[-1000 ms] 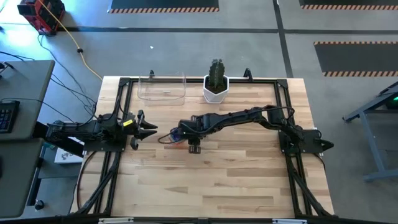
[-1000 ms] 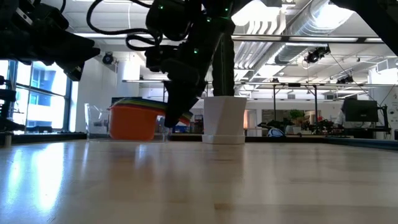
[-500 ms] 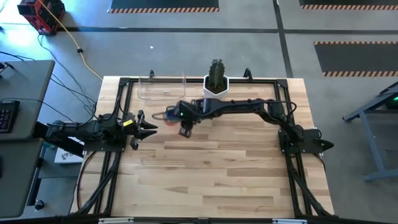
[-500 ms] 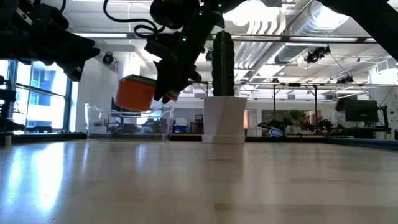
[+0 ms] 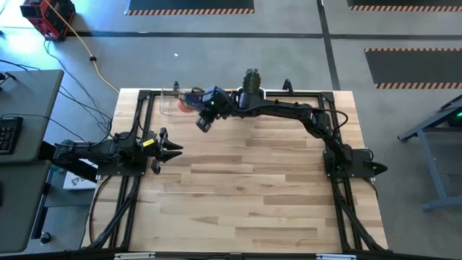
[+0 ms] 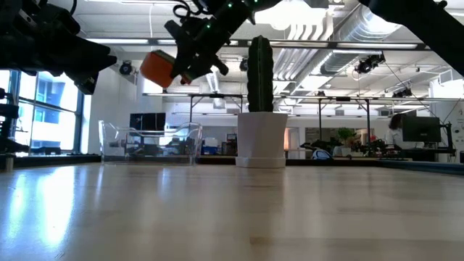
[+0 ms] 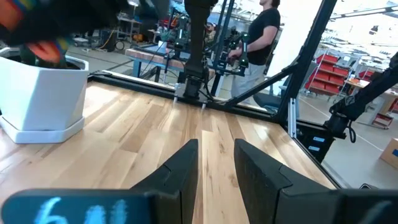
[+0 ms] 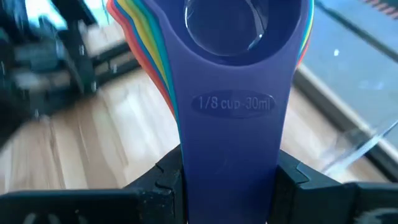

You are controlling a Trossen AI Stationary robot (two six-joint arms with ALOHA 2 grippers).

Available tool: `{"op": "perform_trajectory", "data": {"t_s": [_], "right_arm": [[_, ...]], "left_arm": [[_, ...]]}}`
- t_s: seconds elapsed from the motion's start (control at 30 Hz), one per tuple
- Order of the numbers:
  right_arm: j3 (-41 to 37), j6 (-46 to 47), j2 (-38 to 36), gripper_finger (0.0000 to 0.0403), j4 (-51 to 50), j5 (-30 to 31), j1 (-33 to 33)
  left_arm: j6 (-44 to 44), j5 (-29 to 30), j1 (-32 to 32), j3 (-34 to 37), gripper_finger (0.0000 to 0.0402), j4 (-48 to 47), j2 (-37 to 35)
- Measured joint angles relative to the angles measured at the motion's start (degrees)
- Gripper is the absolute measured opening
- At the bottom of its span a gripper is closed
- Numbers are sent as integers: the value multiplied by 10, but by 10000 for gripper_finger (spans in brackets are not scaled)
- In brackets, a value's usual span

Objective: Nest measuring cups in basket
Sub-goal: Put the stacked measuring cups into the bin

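Note:
The measuring cups (image 8: 236, 37) are nested in one stack, purple on top with coloured rims fanned beneath; in the low view the orange bottom cup (image 6: 158, 67) shows. My right gripper (image 5: 202, 105) is shut on the stack and carries it high above the clear basket (image 5: 170, 108), which stands by the table's far edge (image 6: 151, 141). My left gripper (image 5: 172, 146) waits open near the table's left edge, touching nothing. My right gripper holds the stacked handles (image 8: 230, 124), purple one marked "1/8 cup 30ml" uppermost, pinched by their side edges between the two fingers (image 8: 165, 177). The fingers lie along the handles, and the bowls stick out past the fingertips. The stack is lifted clear, tilted, above the basket.
A white pot with a green cactus (image 5: 250, 94) stands just right of the basket at the far edge (image 6: 261, 138). Bare wooden table (image 5: 245, 195) stretches across the middle and near side. A person (image 7: 261, 37) stands in the room beyond the table.
My right gripper has carried the stack up off the middle of the table and toward the far-left, from beside the left gripper to high over the basket. The stack has tipped as it rose. The left arm has kept still.

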State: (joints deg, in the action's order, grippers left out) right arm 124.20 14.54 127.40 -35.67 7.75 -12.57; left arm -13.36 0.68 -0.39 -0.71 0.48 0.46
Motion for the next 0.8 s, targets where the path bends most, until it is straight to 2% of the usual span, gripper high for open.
{"op": "perform_trajectory", "data": {"t_s": [0.4, 0.57, 0.8], "right_arm": [[17, -45, 7, 122, 118, -10, -65], [17, -44, 42, 122, 183, -31, -86], [17, -56, 83, 122, 180, -54, -85]], "left_arm": [[0, 0, 0, 0, 94, 0, 0], [0, 0, 0, 0, 94, 0, 0], [0, 0, 0, 0, 94, 0, 0]]}}
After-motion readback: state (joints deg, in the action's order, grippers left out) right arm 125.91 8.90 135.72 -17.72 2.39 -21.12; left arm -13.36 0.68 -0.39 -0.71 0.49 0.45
